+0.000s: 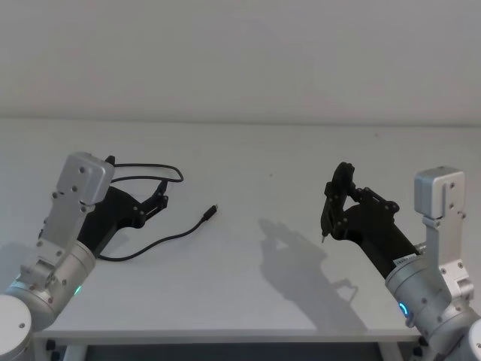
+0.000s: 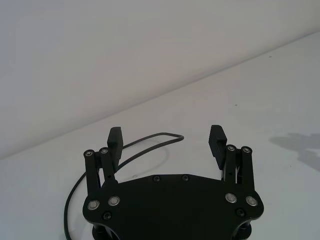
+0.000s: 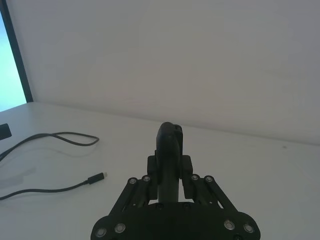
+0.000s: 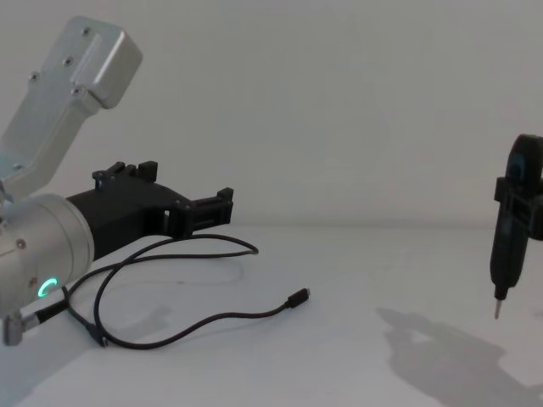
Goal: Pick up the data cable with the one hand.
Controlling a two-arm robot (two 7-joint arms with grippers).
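The data cable lies in loose loops on the white table, its small flat plug pointing toward the middle. My left gripper hovers low over the far loop, open, with nothing between its fingers. In the left wrist view the open left gripper frames that cable loop beyond its pads. From the chest view the left gripper is just above the cable, clear of the plug. My right gripper is raised at the right, shut on a black pen-like tool.
The white table runs back to a plain wall. The tool's pointed tip hangs above the surface on the right, casting a shadow. In the right wrist view the cable lies far off from the right gripper.
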